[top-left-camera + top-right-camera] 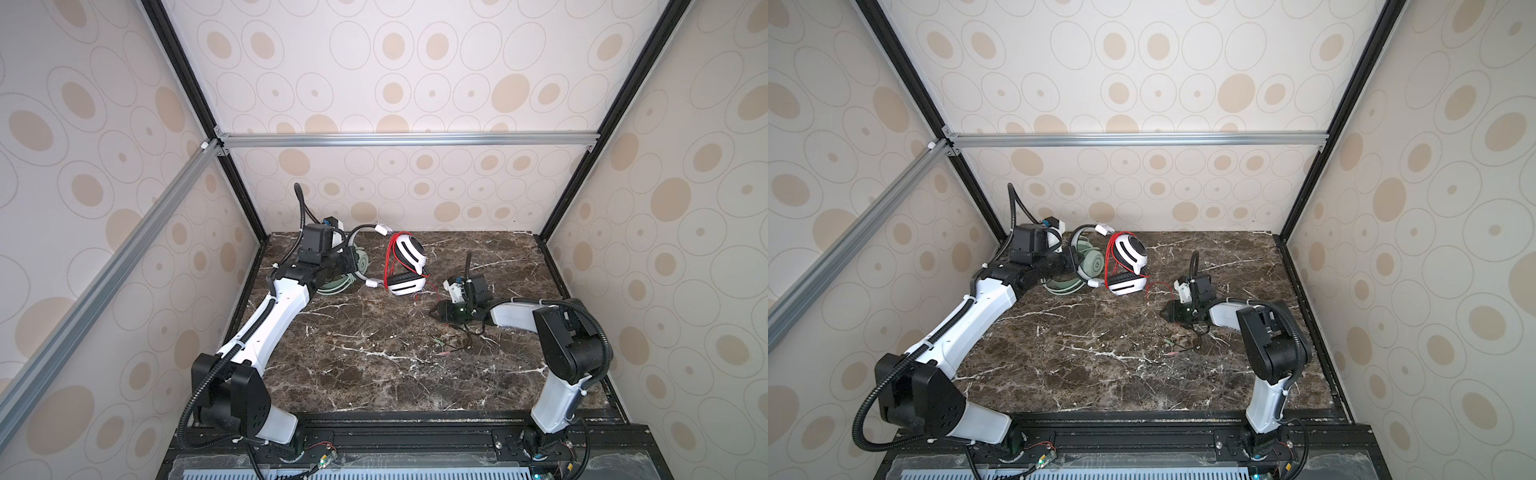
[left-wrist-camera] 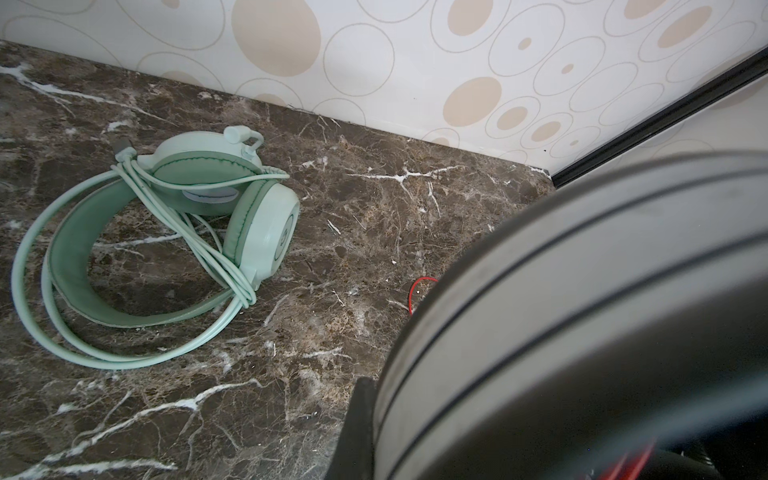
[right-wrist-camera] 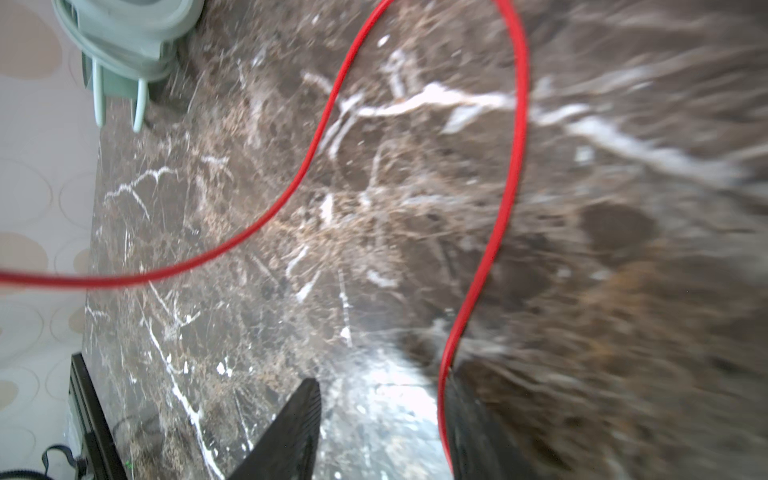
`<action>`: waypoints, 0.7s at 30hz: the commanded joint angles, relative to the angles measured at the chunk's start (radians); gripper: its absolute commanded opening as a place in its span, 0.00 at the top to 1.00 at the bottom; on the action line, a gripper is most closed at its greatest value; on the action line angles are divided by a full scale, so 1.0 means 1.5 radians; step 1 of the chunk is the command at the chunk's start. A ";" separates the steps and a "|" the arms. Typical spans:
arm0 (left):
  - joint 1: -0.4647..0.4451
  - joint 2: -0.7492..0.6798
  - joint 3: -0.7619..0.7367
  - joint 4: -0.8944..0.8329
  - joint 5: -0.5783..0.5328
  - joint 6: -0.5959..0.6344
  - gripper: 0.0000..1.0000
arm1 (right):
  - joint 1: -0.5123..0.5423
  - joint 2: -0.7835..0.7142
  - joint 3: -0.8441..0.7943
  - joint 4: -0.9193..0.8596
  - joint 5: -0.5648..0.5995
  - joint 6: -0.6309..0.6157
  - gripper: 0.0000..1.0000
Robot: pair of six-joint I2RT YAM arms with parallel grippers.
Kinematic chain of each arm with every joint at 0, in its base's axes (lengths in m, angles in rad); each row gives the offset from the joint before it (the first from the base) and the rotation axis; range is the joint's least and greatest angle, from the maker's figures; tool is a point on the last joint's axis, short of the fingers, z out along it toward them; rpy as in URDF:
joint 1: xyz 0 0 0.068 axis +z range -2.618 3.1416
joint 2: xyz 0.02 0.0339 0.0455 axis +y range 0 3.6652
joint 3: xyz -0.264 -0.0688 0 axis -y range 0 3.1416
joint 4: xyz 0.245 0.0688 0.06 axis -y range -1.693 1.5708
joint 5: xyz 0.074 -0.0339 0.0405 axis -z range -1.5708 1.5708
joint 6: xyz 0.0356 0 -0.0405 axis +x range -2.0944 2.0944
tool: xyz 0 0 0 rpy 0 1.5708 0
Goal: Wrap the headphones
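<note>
A: Which hand are you taking the loose cable with?

B: The right hand (image 1: 435, 314). It is sitting nearer. The white-and-black headset (image 1: 409, 249) is resting towards the back of the table (image 1: 374, 365), just left of centre in both top views, and my right hand is hovering low, below and to the right of it, fingers pointing left.

A: And how is the cable running?

B: The red cable (image 3: 515, 166) is trailing from the lower ear cup towards that hand in a slack loop. In the right wrist view its long run is heading straight away from the hand, and one strand is lying along the inner face of one finger (image 3: 473, 428). The jaws are standing apart, pinching nothing.

A: What is the left hand (image 1: 352, 261) doing?

B: It is clenched, and I am judging it is gripping that headset's headband, which is filling the lower right of the left wrist view.

A: The mint-green headset (image 2: 262, 232)?

B: Lying at the back left, partly under my left arm, its pale cable looking wound round it.
</note>
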 commanded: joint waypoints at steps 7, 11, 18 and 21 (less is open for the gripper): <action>0.001 -0.019 0.020 0.051 0.038 -0.010 0.97 | 0.051 -0.004 0.026 -0.032 -0.002 -0.062 0.49; 0.001 -0.026 0.017 0.057 0.038 -0.010 1.00 | 0.051 -0.058 -0.006 -0.020 0.068 -0.077 0.49; 0.001 -0.031 0.008 0.063 0.028 -0.015 1.00 | 0.050 -0.101 -0.025 -0.055 0.205 -0.079 0.49; 0.001 -0.033 0.006 0.062 0.021 -0.018 1.00 | 0.049 -0.104 -0.016 -0.094 0.277 -0.080 0.48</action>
